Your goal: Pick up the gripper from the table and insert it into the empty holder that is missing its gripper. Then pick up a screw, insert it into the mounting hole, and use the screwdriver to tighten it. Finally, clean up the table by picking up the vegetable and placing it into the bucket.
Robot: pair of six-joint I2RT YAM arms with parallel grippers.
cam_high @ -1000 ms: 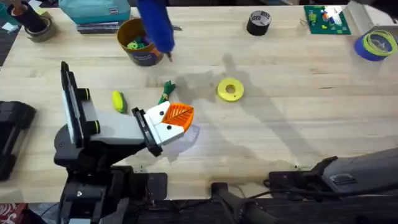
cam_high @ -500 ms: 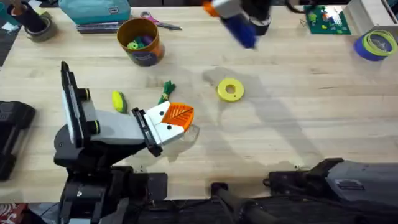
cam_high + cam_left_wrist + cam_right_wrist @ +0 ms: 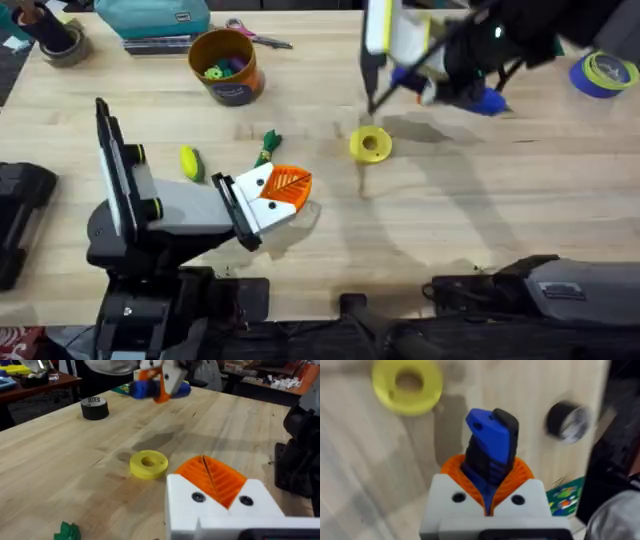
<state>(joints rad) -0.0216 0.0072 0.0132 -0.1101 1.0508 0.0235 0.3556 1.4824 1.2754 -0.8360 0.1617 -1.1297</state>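
My right gripper hangs above the table's far middle, shut on the blue screwdriver, which points straight out from between its orange pads. My left gripper rests low near the front left, shut with nothing between its jaws. Its white holder carries the orange ribbed gripper, and two dark screw heads sit in the holder's face. The green vegetable lies on the table just beyond the left gripper. The mustard bucket stands at the back left with small coloured pieces inside.
A yellow flat ring lies mid-table under the right gripper. A small yellow piece sits left of the vegetable. A black tape roll, blue tape roll, scissors and a teal case line the back edge.
My right arm has carried the screwdriver from beside the bucket rightward along the back of the table to above the yellow ring. The left arm has not moved.
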